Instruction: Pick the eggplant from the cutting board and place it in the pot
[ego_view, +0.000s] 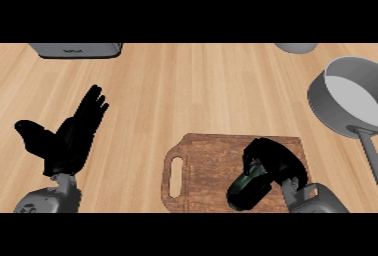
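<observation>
A dark eggplant (247, 189) lies on the brown cutting board (207, 165) at the lower middle, its green-stemmed end pointing up toward the fingers. My right hand (277, 159) is over the eggplant's upper end with fingers curled around it, hiding part of it. The grey pot (347, 100) stands at the right edge, its long handle (369, 155) pointing down toward me, just right of the board. My left hand (70, 135) rests open at the left, fingers up, apart from everything.
A grey appliance (76, 50) sits at the back left edge of the wooden counter (192, 85). Part of a grey round object (297, 47) shows at the back right. The board has a handle slot (176, 176) on its left side.
</observation>
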